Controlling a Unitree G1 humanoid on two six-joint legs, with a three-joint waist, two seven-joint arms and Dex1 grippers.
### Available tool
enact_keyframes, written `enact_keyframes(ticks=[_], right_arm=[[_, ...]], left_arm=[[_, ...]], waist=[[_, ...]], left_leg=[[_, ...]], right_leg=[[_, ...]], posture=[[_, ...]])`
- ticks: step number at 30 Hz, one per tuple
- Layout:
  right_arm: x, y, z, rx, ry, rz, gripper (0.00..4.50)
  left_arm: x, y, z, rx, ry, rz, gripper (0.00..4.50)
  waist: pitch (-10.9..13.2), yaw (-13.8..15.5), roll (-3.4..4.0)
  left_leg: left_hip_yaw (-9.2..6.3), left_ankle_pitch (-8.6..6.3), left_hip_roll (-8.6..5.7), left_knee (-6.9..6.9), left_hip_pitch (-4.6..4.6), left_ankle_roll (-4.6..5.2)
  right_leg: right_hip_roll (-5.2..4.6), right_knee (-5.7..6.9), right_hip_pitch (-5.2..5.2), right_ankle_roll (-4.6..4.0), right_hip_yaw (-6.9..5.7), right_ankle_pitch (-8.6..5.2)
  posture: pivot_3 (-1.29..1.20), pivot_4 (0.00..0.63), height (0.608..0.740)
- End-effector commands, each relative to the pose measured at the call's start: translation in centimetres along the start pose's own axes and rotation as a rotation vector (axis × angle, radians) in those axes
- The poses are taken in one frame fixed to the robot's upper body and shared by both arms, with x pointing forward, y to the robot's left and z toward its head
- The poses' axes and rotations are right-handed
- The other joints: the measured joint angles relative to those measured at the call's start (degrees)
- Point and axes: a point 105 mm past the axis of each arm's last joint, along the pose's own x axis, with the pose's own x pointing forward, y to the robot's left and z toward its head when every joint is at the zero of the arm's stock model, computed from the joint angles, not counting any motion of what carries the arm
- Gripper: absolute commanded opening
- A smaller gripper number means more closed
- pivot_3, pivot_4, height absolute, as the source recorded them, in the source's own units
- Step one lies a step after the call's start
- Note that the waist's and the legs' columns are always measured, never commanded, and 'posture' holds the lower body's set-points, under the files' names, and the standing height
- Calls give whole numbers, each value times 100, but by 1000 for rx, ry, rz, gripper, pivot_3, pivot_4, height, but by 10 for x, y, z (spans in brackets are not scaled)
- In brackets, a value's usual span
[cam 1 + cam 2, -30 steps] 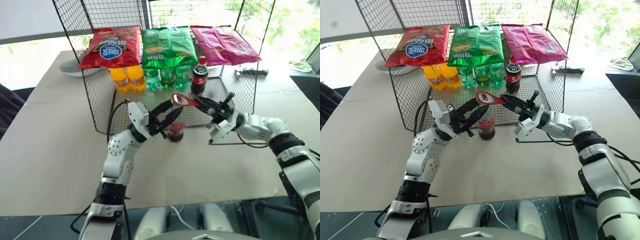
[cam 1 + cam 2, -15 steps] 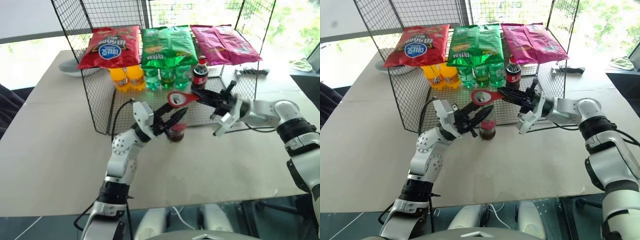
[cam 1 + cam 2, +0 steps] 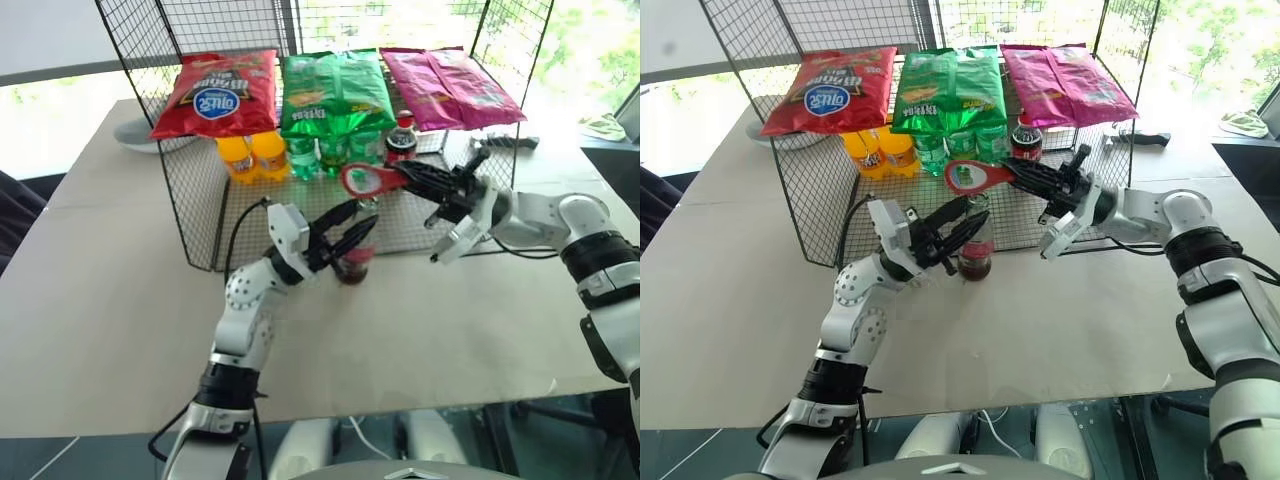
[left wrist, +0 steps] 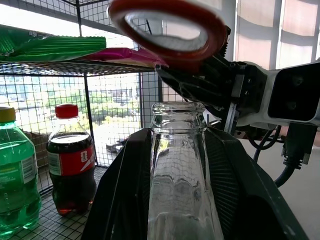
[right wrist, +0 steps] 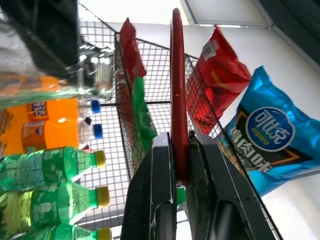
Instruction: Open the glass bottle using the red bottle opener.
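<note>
Bright windows stand behind a big pale table (image 3: 100, 300). On the table sits a black wire rack (image 3: 200, 200), the biggest thing here. On its top shelf lie three crinkly snack bags: a red one (image 3: 215, 92), a green one (image 3: 335, 92) and a pink one (image 3: 450, 88). Under the shelf stand plastic bottles: orange soda ones (image 3: 252, 155), green soda ones (image 3: 330, 152), and one dark cola bottle with a red screw cap (image 3: 401, 142). All of them look full and shut.

Just in front of the rack stands the small clear glass bottle with a red label band (image 3: 353, 262). Dark cola fills its lower part. In the left wrist view its mouth looks bare, with no cap on it. The left end effector (image 3: 350, 232) has its two black fingers (image 4: 120, 200) clamped on the bottle's neck, one on each side.

I think the glass is hard, smooth and slippery, and it could break if it tips. The neck is a good place to hold, so the bottle stays steady.

The small flat red bottle opener with a ring head (image 3: 365, 180) hangs just above the bottle's mouth, not touching it. The right end effector (image 3: 408, 180) is squeezed tight on its handle. The opener looks stiff and light. Holding the thin handle leaves the ring free.
</note>
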Motion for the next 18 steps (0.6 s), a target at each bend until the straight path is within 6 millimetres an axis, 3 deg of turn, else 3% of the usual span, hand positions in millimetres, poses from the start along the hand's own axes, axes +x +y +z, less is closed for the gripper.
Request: enact_keyframes(ticks=[1, 8, 16, 18], right_arm=[[3, -25, -2, 28, 22, -175, 0], [-3, -15, -13, 185, 162, -278, 0], [-6, 1, -11, 304, 230, -298, 0], [-8, 4, -12, 323, 250, -303, 0]], left_arm=[[-12, -3, -18, -67, 85, 8, 1491], [-11, -3, -5, -67, 61, -15, 1491], [-14, -4, -4, -67, 72, -21, 1491], [-16, -7, -3, -71, 71, -32, 2169]], waist=[[0, -6, 0], [1, -1, 0], [2, -7, 2], [2, -9, 2]], left_leg=[[0, 0, 0, 0, 0, 0], [0, 0, 2, 1, -1, 1], [-1, -1, 2, 2, -5, 2], [-1, 0, 2, 3, -4, 2]], right_leg=[[0, 0, 0, 0, 1, 0], [-1, 0, 1, 0, 0, 0], [-1, -1, 0, 0, 0, 0], [-1, 0, 0, 0, -1, 0]], posture=[[0, 150, 740], [0, 150, 740], [0, 150, 740], [0, 150, 740]])
